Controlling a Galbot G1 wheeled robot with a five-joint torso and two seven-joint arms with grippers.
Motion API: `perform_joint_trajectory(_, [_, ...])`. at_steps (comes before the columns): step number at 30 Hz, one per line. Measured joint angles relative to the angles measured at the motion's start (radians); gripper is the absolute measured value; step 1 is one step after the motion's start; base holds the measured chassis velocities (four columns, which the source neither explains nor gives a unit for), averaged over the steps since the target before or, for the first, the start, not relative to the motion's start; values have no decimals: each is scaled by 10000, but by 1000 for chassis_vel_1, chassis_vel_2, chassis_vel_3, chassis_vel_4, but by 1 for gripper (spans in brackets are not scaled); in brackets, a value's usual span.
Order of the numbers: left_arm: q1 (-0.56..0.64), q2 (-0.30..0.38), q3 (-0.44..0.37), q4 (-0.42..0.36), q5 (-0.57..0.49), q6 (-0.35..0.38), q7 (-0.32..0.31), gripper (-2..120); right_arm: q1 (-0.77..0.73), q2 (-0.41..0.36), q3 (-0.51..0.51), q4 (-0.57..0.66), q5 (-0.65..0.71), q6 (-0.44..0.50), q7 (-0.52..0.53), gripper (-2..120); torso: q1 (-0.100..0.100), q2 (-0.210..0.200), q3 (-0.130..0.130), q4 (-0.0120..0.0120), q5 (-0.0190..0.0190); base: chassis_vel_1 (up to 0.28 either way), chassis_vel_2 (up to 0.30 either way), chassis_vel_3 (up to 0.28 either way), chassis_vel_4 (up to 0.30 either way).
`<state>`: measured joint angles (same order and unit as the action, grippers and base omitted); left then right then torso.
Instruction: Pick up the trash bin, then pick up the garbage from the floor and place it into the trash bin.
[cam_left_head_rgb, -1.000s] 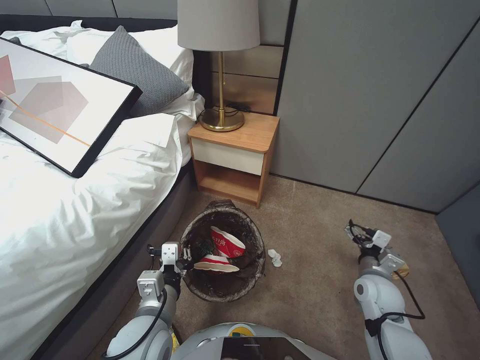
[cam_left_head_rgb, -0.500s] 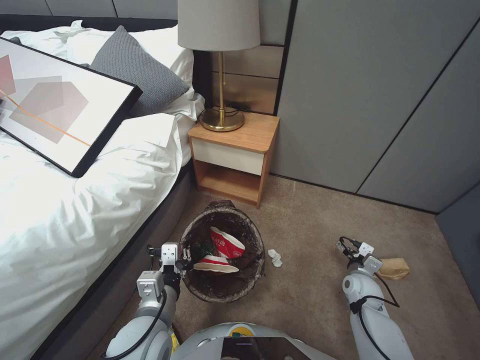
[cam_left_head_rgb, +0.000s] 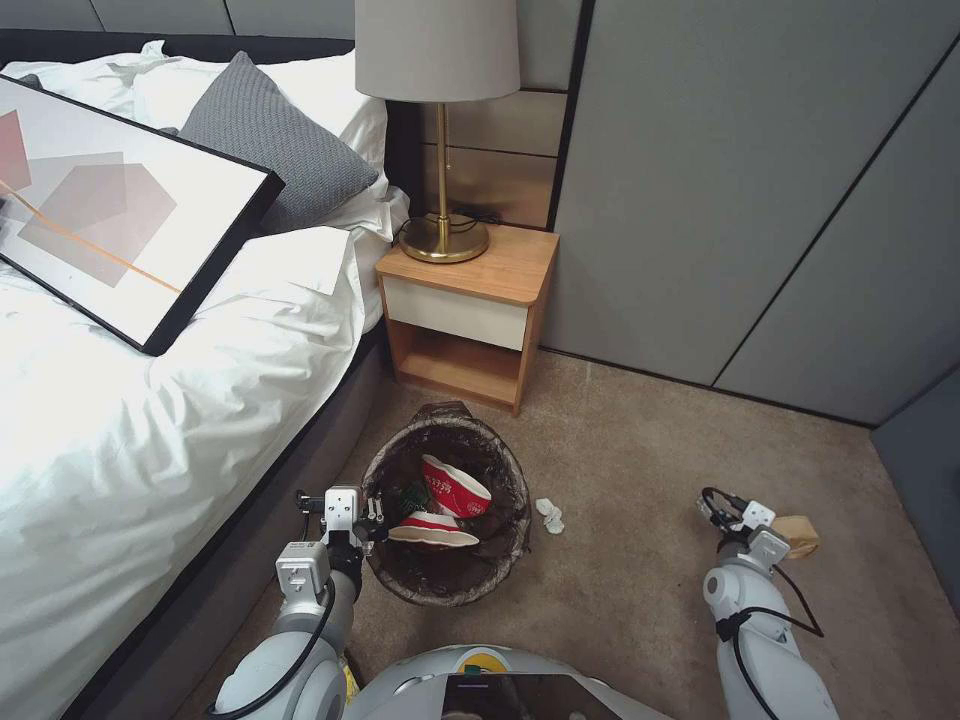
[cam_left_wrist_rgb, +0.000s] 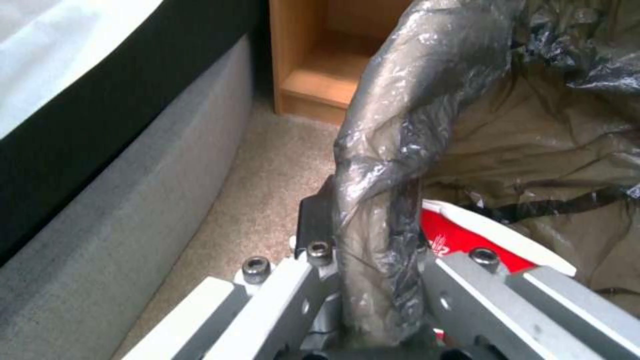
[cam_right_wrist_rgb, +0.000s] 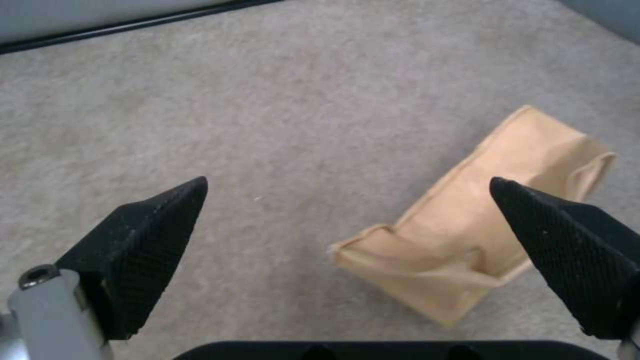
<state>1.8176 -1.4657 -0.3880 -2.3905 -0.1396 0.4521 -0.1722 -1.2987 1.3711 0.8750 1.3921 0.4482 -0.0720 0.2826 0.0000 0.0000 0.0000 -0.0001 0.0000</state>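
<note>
The trash bin is seen on the carpet in front of the wooden nightstand, just right of the bed, with its dark liner bag folded over the rim. The left gripper is positioned at the bin's left rim, and in the left wrist view its fingers are closed on the rim, with the bunched liner pinched between them. Inside the bin, two crushed red-and-white paper cups are lying against each other, and something small and green is visible beside them toward the left. A bit of white tissue is lying on the carpet just right of the bin, apart from it. Farther right, the tan paper bag is lying crumpled on the carpet, well apart from the bin. The right gripper is held low over the carpet beside this bag, and its black fingers are spread wide; in the right wrist view one finger is seen over bare carpet and the other over the bag's far edge, so that the bag lies partly between them. The bag is not yet touched by either finger. A brass lamp stands on the nightstand, and a framed picture is lying on the bed.
</note>
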Motion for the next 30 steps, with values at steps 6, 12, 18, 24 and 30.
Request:
perform_joint_trajectory(6, [11,26,-5,-6,-2,-7,0,0,54,-48,235,-275,-34,168,-43,100,0,0,0,0,2,0,0,0,0])
perform_joint_trajectory(12, [22,32,-5,-9,-3,-11,1,0,123,-124,328,-472,-40,247,-51,100,0,0,0,1,0,0,0,0,0])
perform_joint_trajectory(18, [35,31,-3,-10,3,-22,0,0,186,-162,366,-658,-117,309,-56,100,0,0,0,0,1,0,0,0,0])
perform_joint_trajectory(24, [76,30,3,-61,12,-36,-1,0,531,-272,569,-1664,-460,752,-68,100,0,0,0,1,2,0,0,0,0])
perform_joint_trajectory(30, [126,1,36,-59,99,-46,-3,0,816,-349,875,-2609,-747,1119,-120,100,0,0,0,1,1,0,0,0,0])
